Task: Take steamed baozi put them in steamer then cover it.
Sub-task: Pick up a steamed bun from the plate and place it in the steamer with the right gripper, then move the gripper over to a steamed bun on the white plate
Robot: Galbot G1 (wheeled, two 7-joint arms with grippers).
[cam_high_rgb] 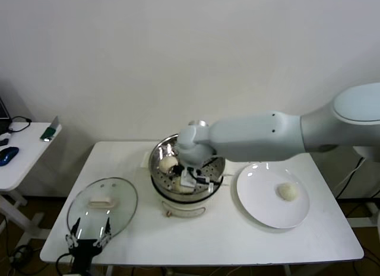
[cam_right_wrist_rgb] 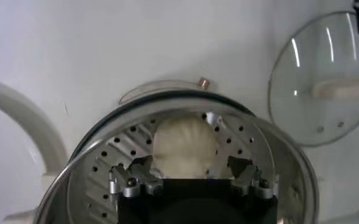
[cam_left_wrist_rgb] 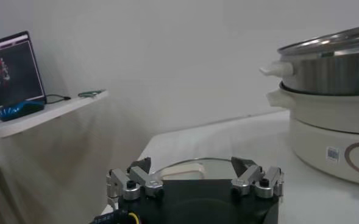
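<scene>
The steamer (cam_high_rgb: 155, 156) stands mid-table on its cream base. Two baozi lie on its perforated tray (cam_right_wrist_rgb: 109, 167): one at the far left side (cam_high_rgb: 168, 163), one nearer the front (cam_high_rgb: 183, 186). My right gripper (cam_high_rgb: 193, 178) reaches down into the pot and is open. In the right wrist view a baozi (cam_right_wrist_rgb: 184, 145) sits between its spread fingers (cam_right_wrist_rgb: 190, 165) without touching them. Another baozi (cam_high_rgb: 288, 192) rests on the white plate (cam_high_rgb: 261, 187). The glass cover (cam_high_rgb: 102, 203) lies flat at the front left. My left gripper (cam_high_rgb: 89, 234) hovers open at its near edge (cam_left_wrist_rgb: 193, 167).
A side table (cam_high_rgb: 24, 157) to the left carries a blue mouse (cam_left_wrist_rgb: 17, 109) and a laptop (cam_left_wrist_rgb: 8, 70). The plate lies just right of the steamer. My right arm (cam_high_rgb: 261, 136) stretches over the table from the right, above the plate's back edge.
</scene>
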